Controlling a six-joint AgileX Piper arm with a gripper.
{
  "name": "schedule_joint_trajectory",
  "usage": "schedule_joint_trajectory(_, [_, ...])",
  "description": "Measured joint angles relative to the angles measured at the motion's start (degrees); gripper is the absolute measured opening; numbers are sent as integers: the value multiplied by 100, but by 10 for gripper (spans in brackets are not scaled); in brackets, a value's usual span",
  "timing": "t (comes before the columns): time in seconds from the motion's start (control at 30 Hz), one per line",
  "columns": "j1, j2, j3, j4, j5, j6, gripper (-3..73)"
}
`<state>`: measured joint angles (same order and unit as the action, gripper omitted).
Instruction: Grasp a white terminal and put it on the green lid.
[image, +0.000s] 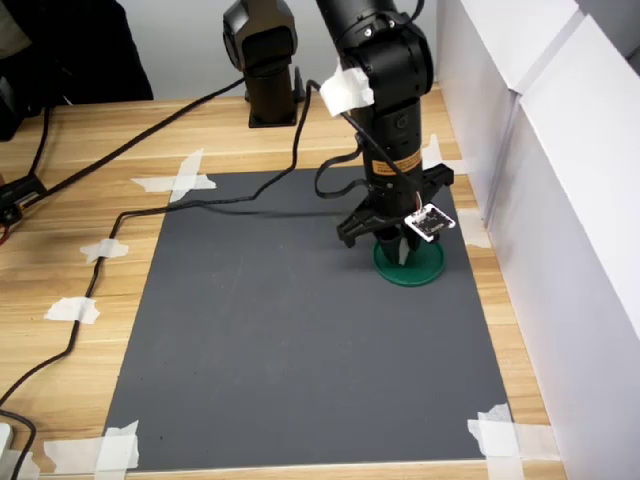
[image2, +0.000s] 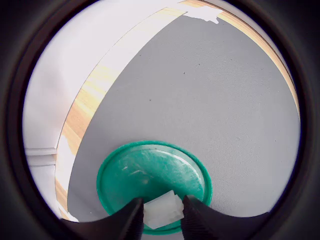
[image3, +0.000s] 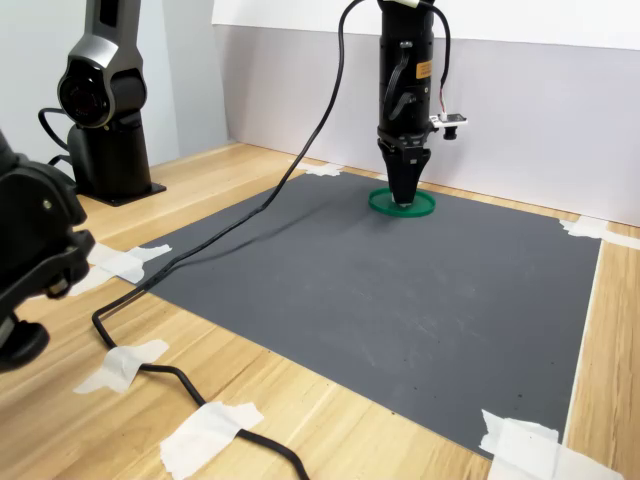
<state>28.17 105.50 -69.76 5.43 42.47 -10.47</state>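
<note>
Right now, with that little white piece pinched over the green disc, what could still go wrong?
Two things, I think. In the exterior views the white terminal sits near the middle of the green lid, but on release it might still tip or roll off onto the grey mat. Also, the pincer grips such a tiny block that it could cling to one finger and shift as the jaws open. The second exterior view shows the pincer low over the lid, so any drop looks short.

A dark-green lid (image2: 150, 172) bears a translucent white terminal (image2: 162, 210) near its middle, on a plain grey mat (image: 290, 340) over pale wood-grain table (image: 60, 270).
</note>
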Motion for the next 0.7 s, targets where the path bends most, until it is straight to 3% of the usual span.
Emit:
schedule_joint_trajectory(0.27, [0,-275,0,-23,18,177,549])
schedule_joint_trajectory(0.4, [-39,-738,35,-68,123,265,578])
schedule_joint_trajectory(0.53, [-394,-1312,404,-74,-42,394,504])
schedule_joint_trajectory(0.7, [-1349,-2288,1320,-543,-981,525,267])
